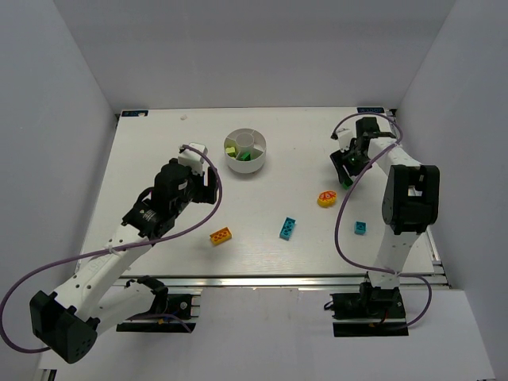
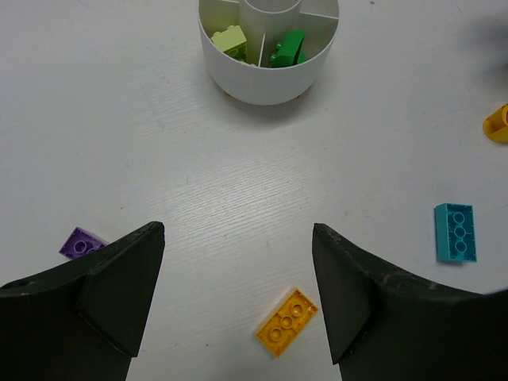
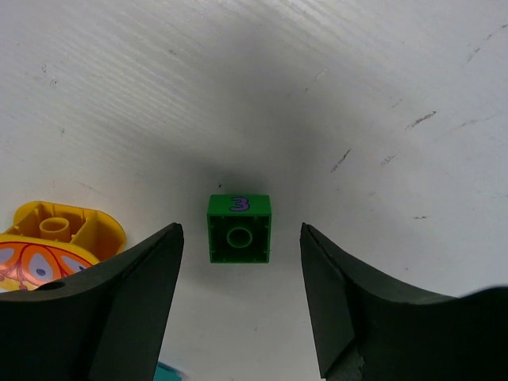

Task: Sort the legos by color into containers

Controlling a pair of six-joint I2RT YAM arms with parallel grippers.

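The white divided bowl (image 1: 259, 163) stands at the back middle of the table, with a lime brick (image 2: 228, 40) and a green brick (image 2: 287, 48) in separate wedges. My right gripper (image 1: 348, 165) is open above a green brick marked "3" (image 3: 238, 238), which lies upside down on the table between the fingers (image 3: 135, 286). The round yellow-orange piece with red (image 1: 326, 198) lies close by. My left gripper (image 2: 238, 230) is open and empty above the table. An orange-yellow brick (image 2: 286, 321), a purple brick (image 2: 81, 243) and a cyan brick (image 2: 456, 232) lie below it.
A small blue brick (image 1: 360, 228) lies at the front right near the right arm's base. The cyan brick (image 1: 287, 228) and the orange-yellow brick (image 1: 221, 236) lie near the front edge. White walls close in the table on three sides.
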